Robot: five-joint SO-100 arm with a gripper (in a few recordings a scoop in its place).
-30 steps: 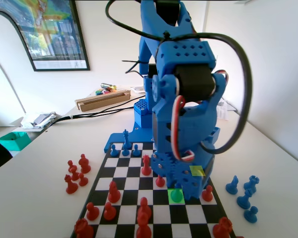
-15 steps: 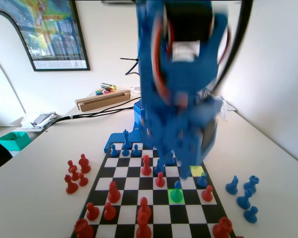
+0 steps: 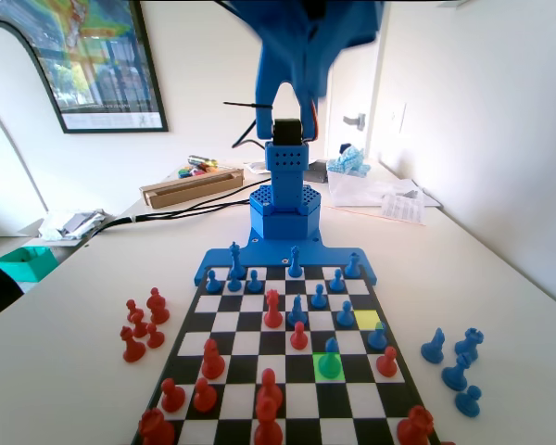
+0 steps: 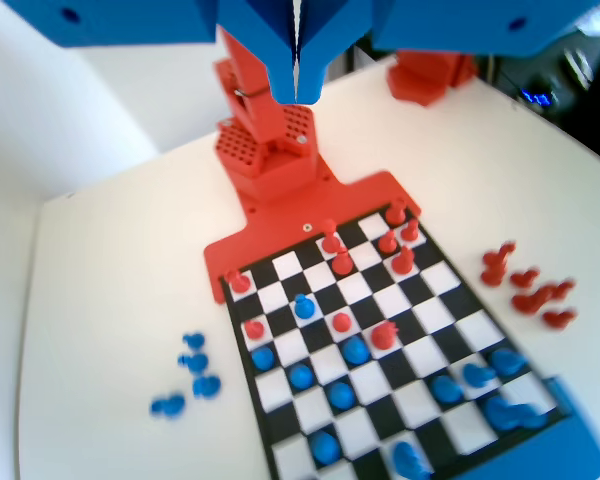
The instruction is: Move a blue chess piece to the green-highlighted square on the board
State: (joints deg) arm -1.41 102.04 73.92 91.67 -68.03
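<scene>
Colour marks the squares in the fixed view: the blue chess piece stands upright on the green-highlighted square, a pale yellow square diagonally beyond it. From the wrist view the gripper hangs high over the board, jaws pressed together with nothing between them (the pawn sits free below). White table; framed poster on the wall.

White table with the board, loose pawns, perhaps papers.
</scene>
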